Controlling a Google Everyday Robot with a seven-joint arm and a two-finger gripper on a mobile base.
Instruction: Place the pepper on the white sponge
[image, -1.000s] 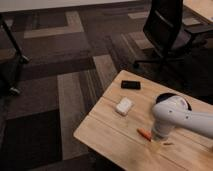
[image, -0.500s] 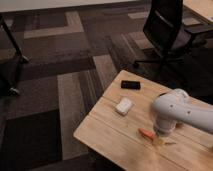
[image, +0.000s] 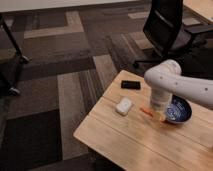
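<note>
The pepper (image: 146, 111), slim and orange-red, pokes out on both sides of my gripper (image: 158, 115) on the right side of the wooden table (image: 125, 142). The gripper hangs under the white arm (image: 167, 80) and is shut on the pepper, which is well above the table top. The white sponge (image: 123, 106) lies flat on the table a short way to the left of the pepper, apart from it. The arm leaves the fingers in view.
A dark blue bowl (image: 180, 111) stands just right of the gripper. A flat black phone-like rectangle (image: 130, 85) lies near the table's far edge. A black office chair (image: 165, 27) stands behind the table on patterned carpet.
The gripper has closed on the pepper. The arm has risen and pulled back, the pepper has come up with it, and the blue bowl now shows.
</note>
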